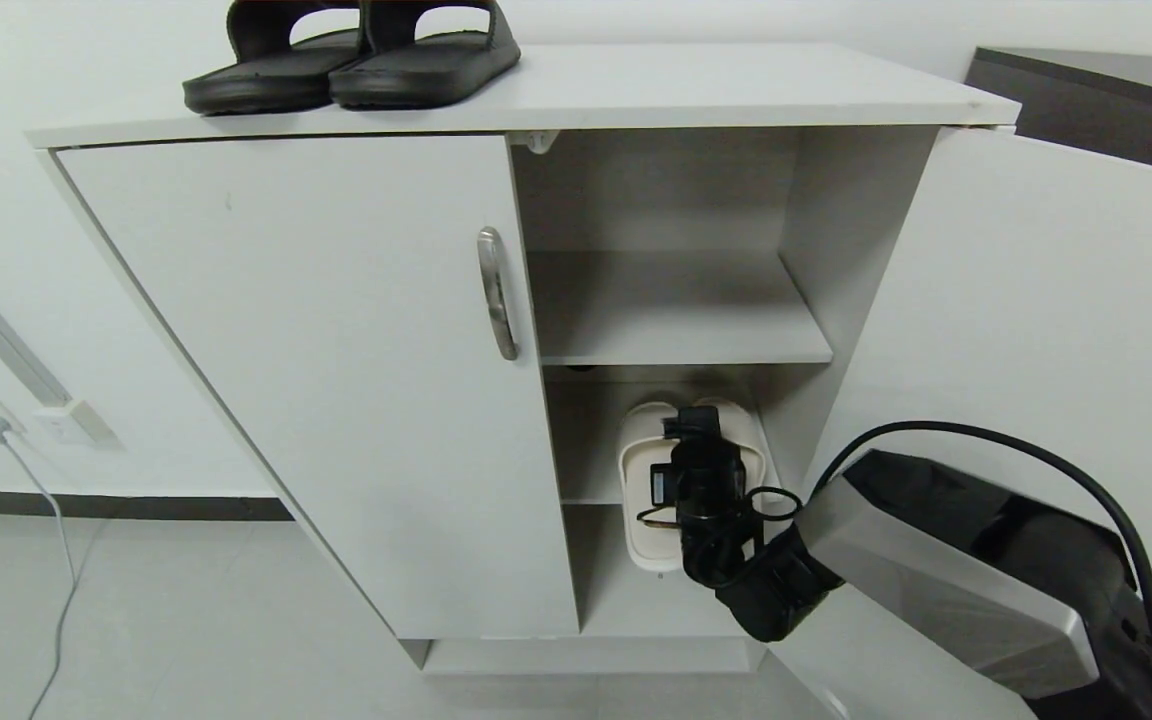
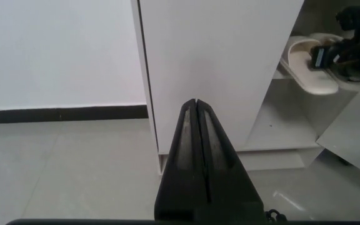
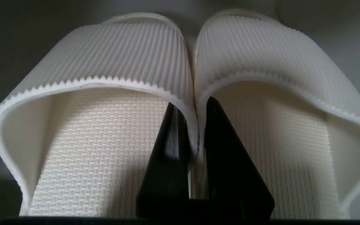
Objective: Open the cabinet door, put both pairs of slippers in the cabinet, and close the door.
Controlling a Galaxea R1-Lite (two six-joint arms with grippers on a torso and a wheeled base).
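On the cabinet [image 1: 736, 85] top, toward the left, the black slippers [image 1: 351, 60] are set side by side above the closed left door [image 1: 336, 380], before which the left gripper [image 2: 195, 107] is held with its fingers pressed together. Farther right, in the open half, the white slippers [image 1: 636, 480] are seen on the lower shelf, heels jutting past its edge, their adjoining inner walls pinched by the right gripper [image 3: 192, 125], and the right door [image 1: 1036, 300] is swung wide
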